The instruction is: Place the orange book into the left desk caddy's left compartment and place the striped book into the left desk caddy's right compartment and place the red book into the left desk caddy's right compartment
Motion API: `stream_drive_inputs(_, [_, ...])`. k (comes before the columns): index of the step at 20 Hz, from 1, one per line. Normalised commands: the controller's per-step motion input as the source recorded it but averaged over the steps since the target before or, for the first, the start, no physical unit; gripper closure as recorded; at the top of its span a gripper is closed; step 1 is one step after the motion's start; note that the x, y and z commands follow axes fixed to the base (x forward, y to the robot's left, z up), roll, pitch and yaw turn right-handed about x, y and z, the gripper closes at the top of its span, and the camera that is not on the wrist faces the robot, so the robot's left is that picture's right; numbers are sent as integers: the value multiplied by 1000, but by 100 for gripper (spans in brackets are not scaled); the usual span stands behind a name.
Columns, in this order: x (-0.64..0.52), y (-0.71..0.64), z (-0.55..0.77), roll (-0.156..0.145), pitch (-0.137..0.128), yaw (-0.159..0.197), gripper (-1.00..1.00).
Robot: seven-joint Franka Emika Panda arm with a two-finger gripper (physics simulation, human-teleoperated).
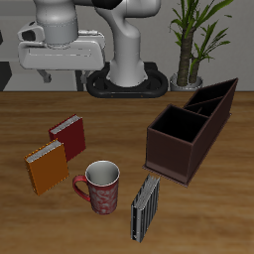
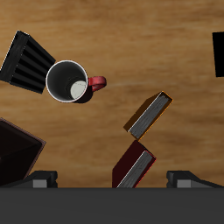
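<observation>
Orange book (image 1: 46, 166) stands upright on the table (image 1: 223, 213), near its front edge, just beside the red book (image 1: 69, 136), which stands a little farther back. Striped book (image 1: 146, 206) stands upright beside a red mug (image 1: 100, 188); mug looks empty, white inside. Left desk caddy (image 1: 191, 130) sits well apart from all three books. Its right compartment (image 1: 175, 126) and left compartment (image 1: 214, 99) both show dark, nothing visible inside. I hang high over the table; my jaws hold nothing, spread wide.
</observation>
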Motion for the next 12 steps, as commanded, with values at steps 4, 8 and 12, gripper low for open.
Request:
stream_drive_inputs(4, [512,-576,-123,19,4,-54,-100])
stream_drive_inputs(8, [334,-444,-87,14,-41,-90,-100])
stream_drive_inputs(12, [150,-302,-194,-14,-39,-32,-100])
